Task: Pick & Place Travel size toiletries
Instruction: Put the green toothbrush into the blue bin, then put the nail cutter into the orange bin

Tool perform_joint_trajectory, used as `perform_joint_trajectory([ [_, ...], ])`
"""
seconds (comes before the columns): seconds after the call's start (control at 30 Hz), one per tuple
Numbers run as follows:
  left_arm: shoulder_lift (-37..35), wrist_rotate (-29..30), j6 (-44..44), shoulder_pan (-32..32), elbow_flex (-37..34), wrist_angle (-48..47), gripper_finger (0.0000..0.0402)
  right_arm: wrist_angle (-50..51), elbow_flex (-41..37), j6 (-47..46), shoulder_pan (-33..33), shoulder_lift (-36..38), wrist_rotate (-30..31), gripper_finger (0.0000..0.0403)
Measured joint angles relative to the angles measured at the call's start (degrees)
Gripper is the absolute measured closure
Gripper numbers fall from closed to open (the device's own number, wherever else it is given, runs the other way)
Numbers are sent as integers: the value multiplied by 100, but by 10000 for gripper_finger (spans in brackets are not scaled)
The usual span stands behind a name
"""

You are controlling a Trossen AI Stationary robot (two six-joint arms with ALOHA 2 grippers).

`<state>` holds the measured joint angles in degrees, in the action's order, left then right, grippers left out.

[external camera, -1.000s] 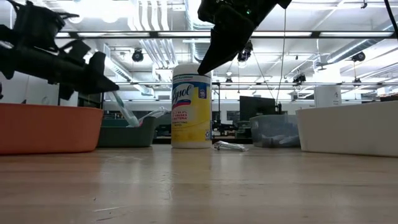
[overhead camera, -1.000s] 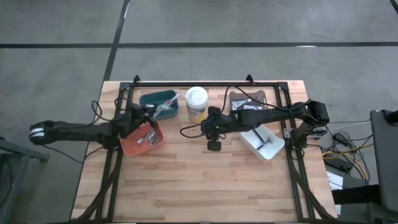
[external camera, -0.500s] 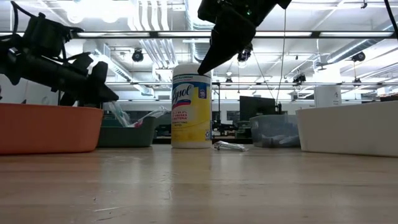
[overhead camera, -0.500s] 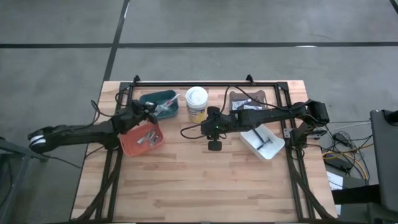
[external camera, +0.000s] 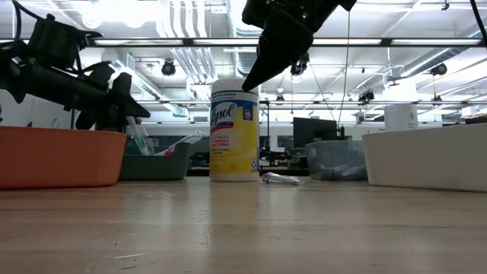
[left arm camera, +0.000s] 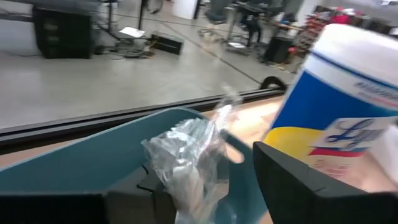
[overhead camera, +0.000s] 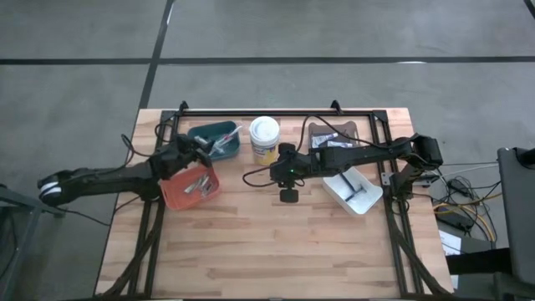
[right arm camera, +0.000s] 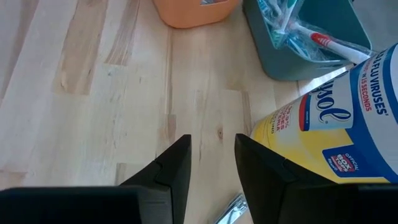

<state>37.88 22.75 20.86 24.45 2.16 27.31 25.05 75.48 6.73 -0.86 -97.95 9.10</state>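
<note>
My left gripper (overhead camera: 203, 149) stands open over the near rim of the teal bin (overhead camera: 216, 134). A toothbrush in a clear wrapper (left arm camera: 186, 155) (external camera: 139, 141) stands between its spread fingers, lower end in the bin, and leans there below the gripper. More brushes lie in that bin (right arm camera: 298, 28). My right gripper (right arm camera: 211, 168) hangs open above the table beside the yellow-labelled tub (overhead camera: 264, 140), nothing between its fingers. One more wrapped item (external camera: 280, 180) lies on the wood by the tub. My left gripper has the crinkled wrapper (left arm camera: 168, 180) right beside one finger (left arm camera: 140, 193). I cannot tell whether they touch. The other finger (left arm camera: 298, 186) stands well apart from it. The wrapped brush rests in the teal bin, upright and a little tilted.
An orange bin (overhead camera: 191, 186) with small items sits near the teal one. A white bin (overhead camera: 353, 191) with a dark razor and a grey tray (overhead camera: 333, 134) stand at the right. A black frame (overhead camera: 276, 112) rims the table. Bare wood (overhead camera: 267, 242) spreads toward the near edge.
My left gripper has swung slightly toward the teal bin, opened, and let go of the wrapped toothbrush. The brush, which hung slanting from the fingers, has sunk with its lower end into the teal bin and leans there.
</note>
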Motion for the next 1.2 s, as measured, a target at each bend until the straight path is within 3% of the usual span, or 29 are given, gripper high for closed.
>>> perform_joint_trajectory([
  [0.33,-244,-1071,-368,-1,109,5,197,176,-2,99,0,2,2,291],
  [0.67,-566,-1455,-540,0,113,25,197,317,-13,683,0,4,8,286],
  [0.87,-658,-2228,-630,-47,117,291,197,1692,405,241,6,75,578,300],
  [1.2,-663,-2521,-919,-456,117,569,197,3635,908,-7,4,460,311,307],
])
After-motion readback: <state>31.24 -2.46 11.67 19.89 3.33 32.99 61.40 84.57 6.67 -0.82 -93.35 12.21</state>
